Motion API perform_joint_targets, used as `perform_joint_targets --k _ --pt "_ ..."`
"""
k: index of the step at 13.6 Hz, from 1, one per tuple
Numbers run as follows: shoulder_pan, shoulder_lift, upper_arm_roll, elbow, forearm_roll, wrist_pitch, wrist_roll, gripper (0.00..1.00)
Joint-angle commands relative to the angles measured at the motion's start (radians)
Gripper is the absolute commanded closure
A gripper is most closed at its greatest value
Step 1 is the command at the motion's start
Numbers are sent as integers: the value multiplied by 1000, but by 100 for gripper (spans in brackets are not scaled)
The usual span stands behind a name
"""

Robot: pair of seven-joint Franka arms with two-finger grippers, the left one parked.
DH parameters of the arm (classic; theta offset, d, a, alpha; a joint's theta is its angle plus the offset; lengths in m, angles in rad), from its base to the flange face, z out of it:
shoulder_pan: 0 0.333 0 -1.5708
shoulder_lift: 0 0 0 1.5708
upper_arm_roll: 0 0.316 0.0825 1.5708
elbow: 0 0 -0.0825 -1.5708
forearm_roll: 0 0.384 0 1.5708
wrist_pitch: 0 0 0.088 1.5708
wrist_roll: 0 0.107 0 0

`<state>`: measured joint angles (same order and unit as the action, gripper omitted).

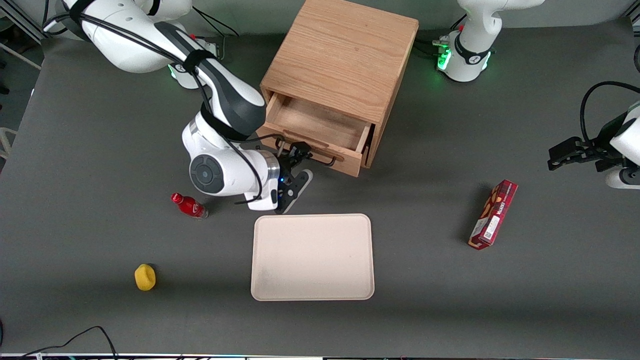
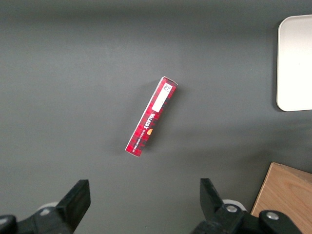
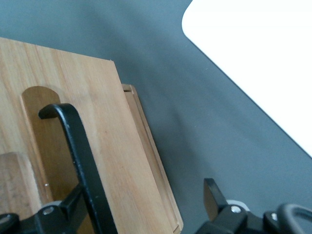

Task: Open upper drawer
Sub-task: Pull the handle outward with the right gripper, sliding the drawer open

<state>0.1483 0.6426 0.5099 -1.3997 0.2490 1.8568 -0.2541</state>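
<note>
The upper drawer (image 1: 320,125) stands pulled out of the wooden cabinet (image 1: 340,55), and its bare wooden inside shows. Its black wire handle (image 1: 327,160) runs along the drawer front (image 1: 345,162), on the side facing the front camera. My gripper (image 1: 301,164) is at the handle's end toward the working arm, high above the table and open. In the right wrist view the handle (image 3: 78,141) and the drawer front (image 3: 122,146) lie between the spread fingers of the gripper (image 3: 144,200). The handle passes close beside one finger (image 3: 73,204). The lower drawer is hidden under the upper one.
A beige tray (image 1: 312,257) lies on the table nearer the front camera than the gripper, also visible as the tray (image 3: 263,58). A red bottle (image 1: 190,206) lies beside the wrist, and a yellow object (image 1: 145,277) sits nearer the camera. A red box (image 1: 493,215) lies toward the parked arm's end.
</note>
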Motion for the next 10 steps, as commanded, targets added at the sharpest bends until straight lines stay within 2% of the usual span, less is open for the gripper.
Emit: perform_joint_targets --k 1,4,10 --pt "10 49 -25 80 -19 -33 -24 0" --pt "10 86 -33 140 -43 -79 -42 0" --pt "10 135 -79 252 -45 -117 -53 0"
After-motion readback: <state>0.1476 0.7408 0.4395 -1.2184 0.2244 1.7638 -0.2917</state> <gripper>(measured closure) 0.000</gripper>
